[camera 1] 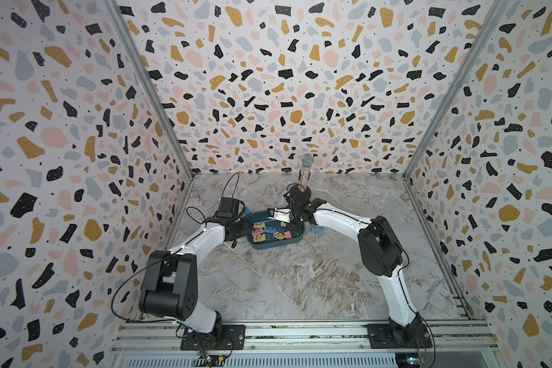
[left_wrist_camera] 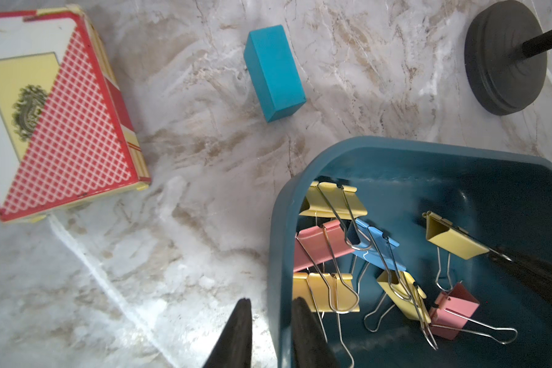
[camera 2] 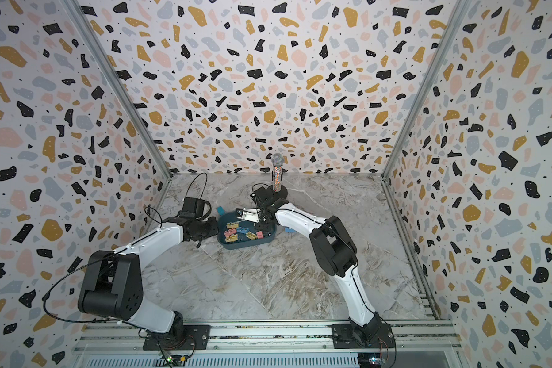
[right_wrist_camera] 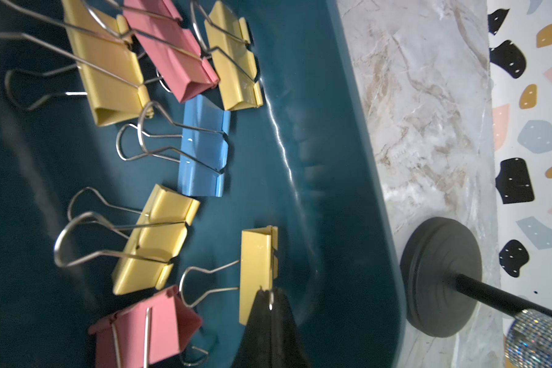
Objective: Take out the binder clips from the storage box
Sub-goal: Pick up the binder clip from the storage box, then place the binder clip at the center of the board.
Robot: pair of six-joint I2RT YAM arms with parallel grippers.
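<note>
Lab robot booth; terrazzo-print walls [camera 1: 268, 79]; marble tabletop [camera 1: 284, 286]; arms [camera 1: 192, 242] bolted on aluminium rail [camera 1: 300, 334].

Left arm [camera 1: 198, 239] and right arm [camera 1: 338, 220] reach inward, left pincer [left_wrist_camera: 272, 301] and right pincer [right_wrist_camera: 270, 296] clamped tight.

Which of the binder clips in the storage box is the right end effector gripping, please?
The yellow binder clip set apart toward the storage box wall: the right end effector pinches one of its wire handles, while the other clips lie loose.
</note>
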